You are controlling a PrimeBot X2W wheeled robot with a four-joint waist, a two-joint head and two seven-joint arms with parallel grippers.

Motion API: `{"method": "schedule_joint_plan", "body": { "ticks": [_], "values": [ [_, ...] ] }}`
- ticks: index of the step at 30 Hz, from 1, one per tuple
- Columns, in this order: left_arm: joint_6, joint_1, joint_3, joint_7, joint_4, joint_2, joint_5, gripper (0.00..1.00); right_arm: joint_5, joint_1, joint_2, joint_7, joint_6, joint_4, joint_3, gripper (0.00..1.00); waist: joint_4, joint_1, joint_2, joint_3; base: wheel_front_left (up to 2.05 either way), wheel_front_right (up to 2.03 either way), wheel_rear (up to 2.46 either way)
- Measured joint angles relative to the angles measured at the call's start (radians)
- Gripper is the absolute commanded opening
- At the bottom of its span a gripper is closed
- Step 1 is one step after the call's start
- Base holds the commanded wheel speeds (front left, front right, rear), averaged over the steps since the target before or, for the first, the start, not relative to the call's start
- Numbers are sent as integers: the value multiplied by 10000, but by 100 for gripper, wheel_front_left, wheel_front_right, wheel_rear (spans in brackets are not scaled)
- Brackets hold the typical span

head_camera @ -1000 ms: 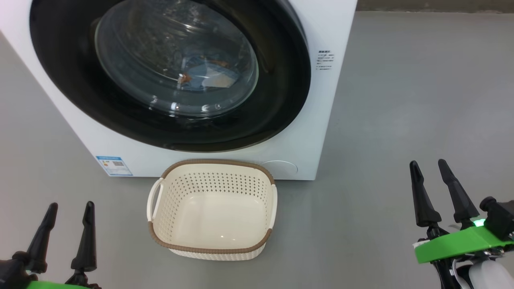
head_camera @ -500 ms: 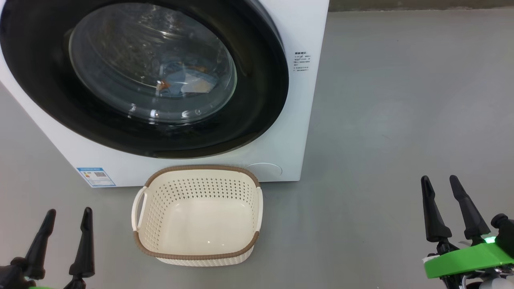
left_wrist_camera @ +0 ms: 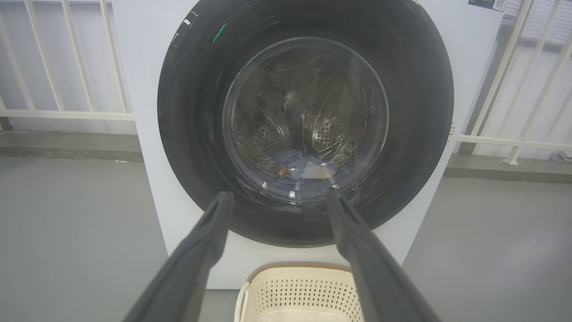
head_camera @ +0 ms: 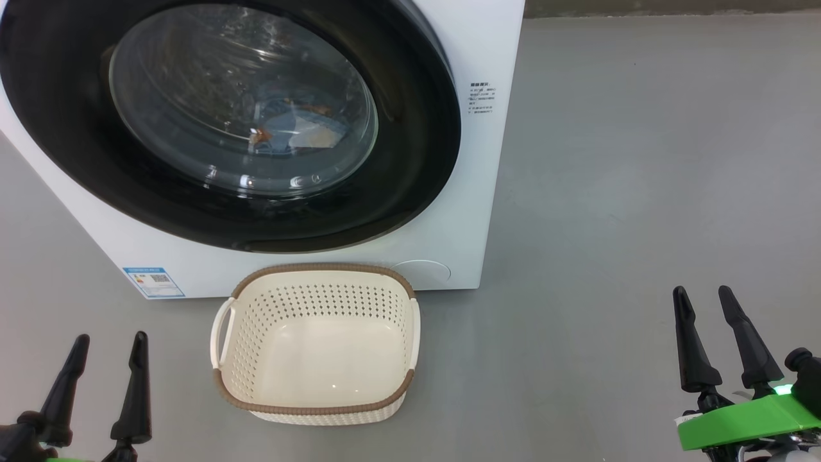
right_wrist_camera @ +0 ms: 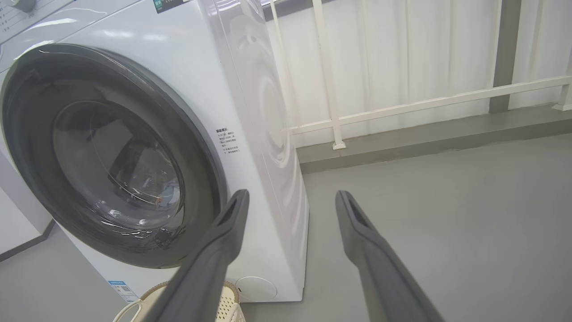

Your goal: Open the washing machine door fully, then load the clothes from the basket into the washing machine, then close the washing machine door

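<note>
Between left pincer (head_camera: 111, 335) and right pincer (head_camera: 700, 290), nearer left: basket (head_camera: 321, 298).

Shut: washing machine door (head_camera: 417, 160); clothes (head_camera: 295, 131), seemingly, behind glass; basket (head_camera: 321, 298) before it; left pincer (head_camera: 111, 337), right pincer (head_camera: 702, 290) spread.

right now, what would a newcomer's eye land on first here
The glossy black washing machine door, shut, looms at the head view's upper left, with the clothes visible behind its glass. Below it the basket sits empty on the grey floor. The left hand and right hand hover open in the bottom corners.
</note>
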Motion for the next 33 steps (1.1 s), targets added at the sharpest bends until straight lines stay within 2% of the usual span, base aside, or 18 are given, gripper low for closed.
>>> {"method": "schedule_joint_plan", "body": {
  "ticks": [27, 28, 33],
  "values": [
    [0, 6, -19, 0, -44, 36, -4, 100, -10, 1, 13, 0, 0, -46, 2, 100, 115, 0, 0, -7, 0, 0, 0],
    [0, 10, -35, 0, -44, 36, -6, 0, -10, 1, 17, 0, 0, -48, 2, 0, 116, 0, 0, -9, 0, 0, 0],
    [2, 137, -257, 13, 454, -537, -21, 0, 6, 81, 316, 61, 2, 591, 92, 0, 117, 0, 0, -9, 0, 0, 0]
  ]
}}
